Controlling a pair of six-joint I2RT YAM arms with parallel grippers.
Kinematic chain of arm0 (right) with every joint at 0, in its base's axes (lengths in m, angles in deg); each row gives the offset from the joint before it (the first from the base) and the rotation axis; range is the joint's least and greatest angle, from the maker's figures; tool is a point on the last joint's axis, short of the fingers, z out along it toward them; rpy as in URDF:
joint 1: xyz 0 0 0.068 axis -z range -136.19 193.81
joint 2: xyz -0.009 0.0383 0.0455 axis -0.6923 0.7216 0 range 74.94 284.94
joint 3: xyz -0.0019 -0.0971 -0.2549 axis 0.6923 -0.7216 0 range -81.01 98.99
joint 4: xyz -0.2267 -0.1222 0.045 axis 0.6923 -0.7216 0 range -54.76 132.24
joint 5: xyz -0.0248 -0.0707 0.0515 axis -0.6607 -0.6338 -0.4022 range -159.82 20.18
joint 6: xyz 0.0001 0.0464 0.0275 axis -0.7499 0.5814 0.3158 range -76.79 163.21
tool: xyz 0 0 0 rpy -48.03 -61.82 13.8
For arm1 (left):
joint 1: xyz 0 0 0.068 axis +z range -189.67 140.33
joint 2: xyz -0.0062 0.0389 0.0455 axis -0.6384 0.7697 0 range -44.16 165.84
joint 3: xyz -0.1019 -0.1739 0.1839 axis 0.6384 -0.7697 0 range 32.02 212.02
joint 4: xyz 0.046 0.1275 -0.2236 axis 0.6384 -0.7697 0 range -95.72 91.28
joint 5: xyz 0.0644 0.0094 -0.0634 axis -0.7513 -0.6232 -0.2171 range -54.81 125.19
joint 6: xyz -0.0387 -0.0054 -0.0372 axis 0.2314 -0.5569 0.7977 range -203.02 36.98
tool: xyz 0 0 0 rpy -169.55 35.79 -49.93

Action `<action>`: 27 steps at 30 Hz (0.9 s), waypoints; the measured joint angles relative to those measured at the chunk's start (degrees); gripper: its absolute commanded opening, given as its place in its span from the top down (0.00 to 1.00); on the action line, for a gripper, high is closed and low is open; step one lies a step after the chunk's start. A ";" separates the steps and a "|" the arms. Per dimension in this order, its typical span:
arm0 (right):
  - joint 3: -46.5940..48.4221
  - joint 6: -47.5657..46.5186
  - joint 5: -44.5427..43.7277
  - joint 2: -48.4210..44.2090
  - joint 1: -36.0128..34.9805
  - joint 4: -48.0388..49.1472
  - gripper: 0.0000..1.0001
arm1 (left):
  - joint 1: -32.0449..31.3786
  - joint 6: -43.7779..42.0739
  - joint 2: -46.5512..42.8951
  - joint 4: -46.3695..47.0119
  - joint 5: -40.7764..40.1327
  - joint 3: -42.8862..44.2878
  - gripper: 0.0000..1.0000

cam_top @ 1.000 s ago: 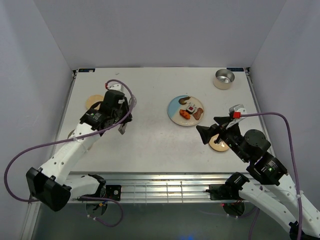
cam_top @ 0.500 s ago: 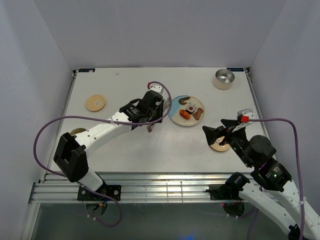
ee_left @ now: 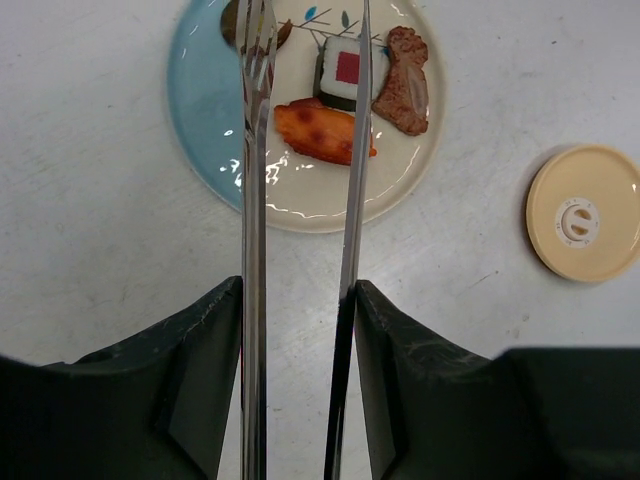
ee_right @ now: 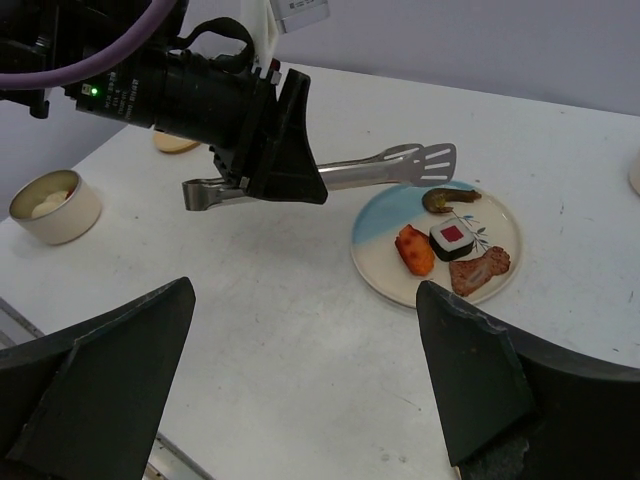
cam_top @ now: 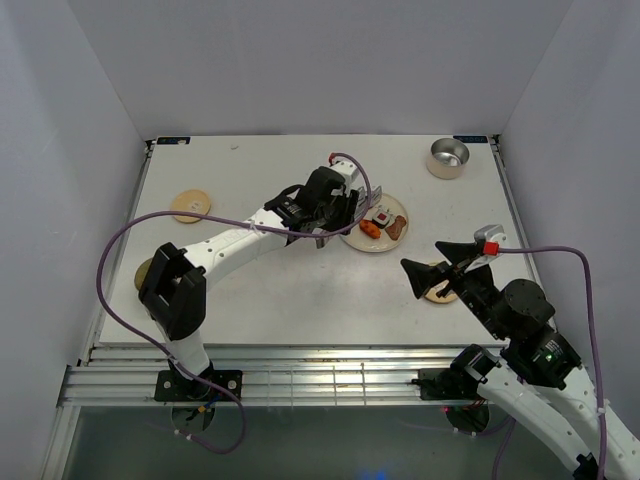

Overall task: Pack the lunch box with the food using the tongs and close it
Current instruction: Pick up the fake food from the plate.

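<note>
Left pincer (ee_left: 300, 300): clenched on the tongs (ee_left: 254, 200), one finger pressing the outside of each arm, the arms standing partly apart. The tong tips reach over the blue-and-white plate (ee_left: 205, 110); whether they touch the food cannot be determined.

Right pincer (ee_right: 305, 290): spread wide, grasping nothing, above the table (cam_top: 250, 290) near a cream disc (cam_top: 437, 292).

Food on the plate:
- An orange-red piece (ee_left: 318, 130) lies clear of the tong arms.
- A dark-wrapped roll (ee_left: 345, 70) with a red centre sits beside it.
- A brown piece (ee_left: 405, 85) sits at the right.
</note>
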 measured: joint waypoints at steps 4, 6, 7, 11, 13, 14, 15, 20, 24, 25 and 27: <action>-0.07 -0.07 0.63 -1.46 0.00 0.59 0.03 | -0.02 -2.25 0.02 2.16 1.42 0.07 0.40; -0.11 -0.09 0.98 -2.34 0.00 1.22 0.03 | -0.09 -3.87 0.20 2.89 1.44 0.26 0.40; -0.15 -0.09 1.14 -2.56 0.00 1.49 0.03 | -0.09 -4.70 0.48 2.99 1.33 0.55 0.40; -0.55 -0.15 1.75 -3.08 0.00 1.95 0.03 | 0.52 -6.99 3.28 2.97 1.25 3.23 0.40; -0.79 -0.17 2.01 -3.08 0.00 1.95 0.03 | 1.16 -7.74 4.55 2.86 1.33 3.85 0.40; -0.83 -0.17 2.05 -3.08 0.00 1.97 0.03 | 1.55 -8.07 4.96 2.80 1.36 3.96 0.40; -0.83 -0.20 2.14 -3.10 0.00 1.95 0.03 | 1.95 -8.37 5.35 2.69 1.44 4.04 0.40; -0.83 -0.20 2.82 -3.52 0.00 1.99 0.03 | 3.85 -10.16 7.30 2.08 1.81 5.29 0.43; -0.85 -0.20 3.15 -4.00 0.00 2.19 0.03 | 4.76 -11.52 7.80 1.62 2.78 5.33 0.44; -0.87 -0.20 3.17 -4.02 0.00 2.38 0.03 | 4.79 -11.72 7.80 1.46 2.93 5.33 0.44; -0.98 -0.22 3.19 -4.13 0.00 2.69 0.03 | 4.79 -11.98 7.85 1.38 3.37 5.33 0.44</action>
